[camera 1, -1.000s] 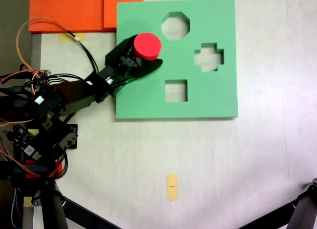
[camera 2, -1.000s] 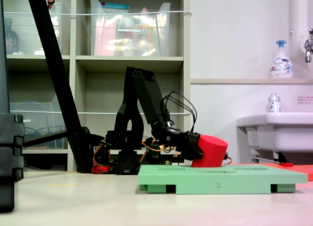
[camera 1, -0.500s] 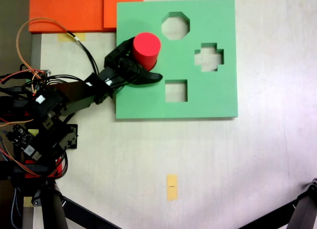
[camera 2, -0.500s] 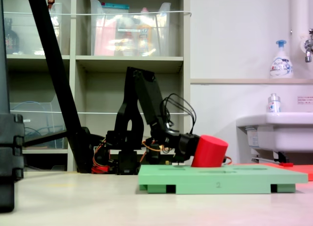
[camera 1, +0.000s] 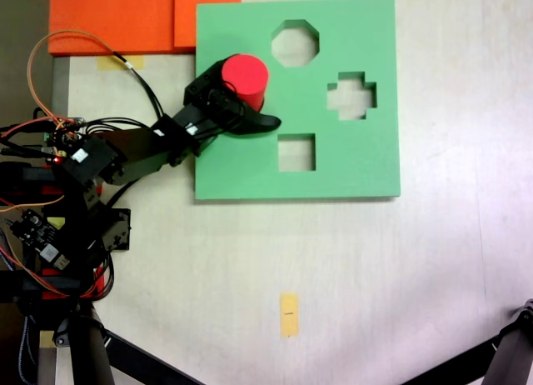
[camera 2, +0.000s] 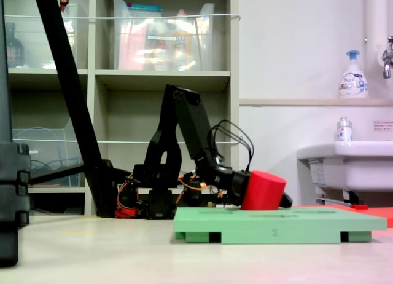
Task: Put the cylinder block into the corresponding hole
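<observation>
Red is what I look for first: the cylinder block (camera 1: 244, 77) sits at the upper left of the green foam board (camera 1: 358, 164) in the top-down fixed view, tilted rather than flat, as the side-on fixed view shows (camera 2: 263, 190). From the left of that top-down view my arm (camera 1: 133, 152) reaches across the table (camera 1: 375, 277) to it. The gripper (camera 1: 241, 106) has its fingers spread: one jaw lies against the block's left side, the other stretches out past its lower edge, clear of it. I cannot tell whether the block's base has entered the circular hole beneath it, which stays hidden. Further right on the board I see the octagonal cut-out (camera 1: 295, 43), the square cut-out (camera 1: 296, 152) and the cross-shaped cut-out (camera 1: 351, 96).
</observation>
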